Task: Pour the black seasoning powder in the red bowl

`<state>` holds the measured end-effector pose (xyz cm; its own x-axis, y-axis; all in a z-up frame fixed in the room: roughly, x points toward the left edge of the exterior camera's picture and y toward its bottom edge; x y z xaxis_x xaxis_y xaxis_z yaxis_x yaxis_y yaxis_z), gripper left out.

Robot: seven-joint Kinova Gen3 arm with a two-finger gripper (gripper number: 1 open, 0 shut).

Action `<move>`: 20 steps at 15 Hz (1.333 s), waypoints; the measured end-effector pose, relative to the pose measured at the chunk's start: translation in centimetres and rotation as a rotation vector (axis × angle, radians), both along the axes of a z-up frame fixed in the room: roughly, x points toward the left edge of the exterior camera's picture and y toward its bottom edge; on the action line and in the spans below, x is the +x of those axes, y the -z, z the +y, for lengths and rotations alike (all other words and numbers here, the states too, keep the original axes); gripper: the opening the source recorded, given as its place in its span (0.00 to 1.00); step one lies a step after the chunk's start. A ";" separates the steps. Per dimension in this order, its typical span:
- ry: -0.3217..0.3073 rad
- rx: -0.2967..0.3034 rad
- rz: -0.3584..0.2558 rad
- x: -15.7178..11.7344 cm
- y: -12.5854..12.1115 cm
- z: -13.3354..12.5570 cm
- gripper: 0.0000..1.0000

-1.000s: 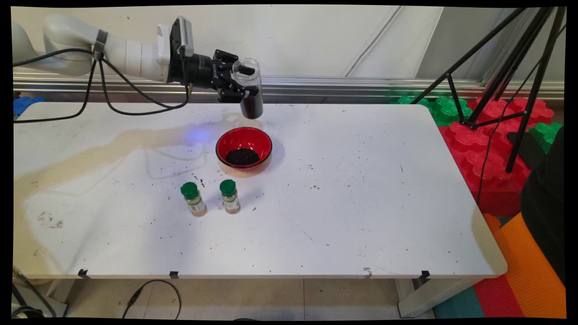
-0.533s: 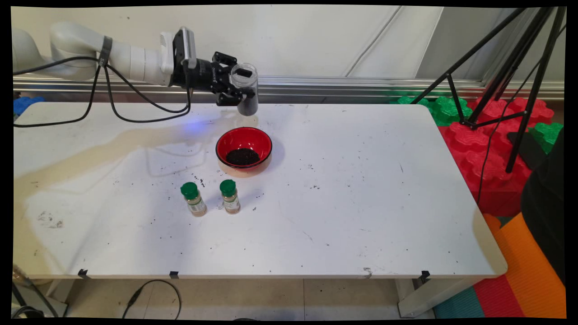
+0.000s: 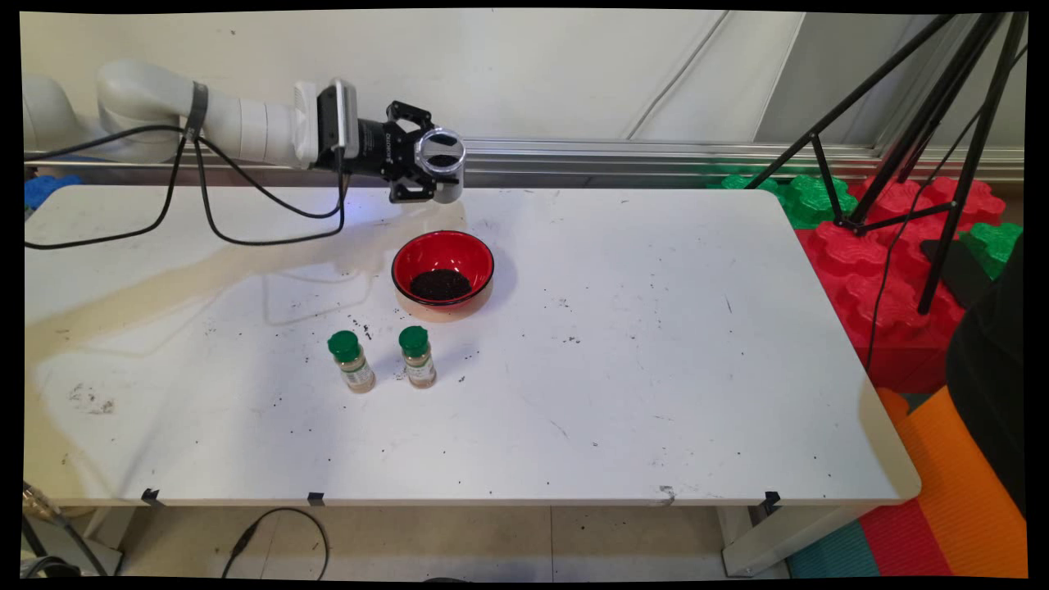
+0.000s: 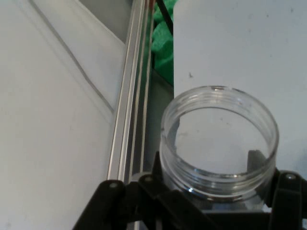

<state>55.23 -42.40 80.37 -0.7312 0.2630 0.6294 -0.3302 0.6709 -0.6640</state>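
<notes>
My gripper (image 3: 433,166) is shut on a clear plastic jar (image 3: 441,152) above the table's far edge, just behind the red bowl (image 3: 443,246). The jar leans so that its open mouth faces the main camera, and the black gripper shows through it. In the hand view the jar's (image 4: 219,139) round mouth stands between the two black fingers (image 4: 156,184) and looks see-through, with the white table behind it. The bowl holds a heap of dark grains (image 3: 440,284). Two small spice bottles with green caps (image 3: 351,361) (image 3: 418,356) stand nearer the front, left of the bowl.
Dark grains lie scattered on the white table (image 3: 656,369) around the bowl and bottles. A black tripod (image 3: 926,123) stands over red and green foam blocks (image 3: 885,270) off the right edge. Black cables (image 3: 205,197) hang from the arm over the table's back left.
The gripper has drawn back left toward the far edge and sunk a little. The jar, upright before, now tips with its mouth toward the main camera.
</notes>
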 end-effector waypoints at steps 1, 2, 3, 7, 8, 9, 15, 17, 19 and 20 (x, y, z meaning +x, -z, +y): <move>0.008 -0.014 -0.019 0.0 0.2 0.1 0.00; 0.016 -0.028 -0.038 0.0 0.3 0.2 0.00; 0.024 -0.041 -0.056 0.0 0.4 0.3 0.00; 0.060 -0.101 -0.143 0.0 1.0 1.0 0.00; 0.069 -0.115 -0.164 0.0 1.2 1.2 0.00; 0.078 -0.130 -0.184 0.0 1.3 1.3 0.00; 0.114 -0.193 -0.268 0.0 1.8 2.1 0.00; 0.132 -0.223 -0.307 0.0 2.0 2.6 0.00; 0.149 -0.249 -0.341 -0.1 2.1 3.0 0.00; 0.156 -0.260 -0.355 -0.1 2.2 3.2 0.00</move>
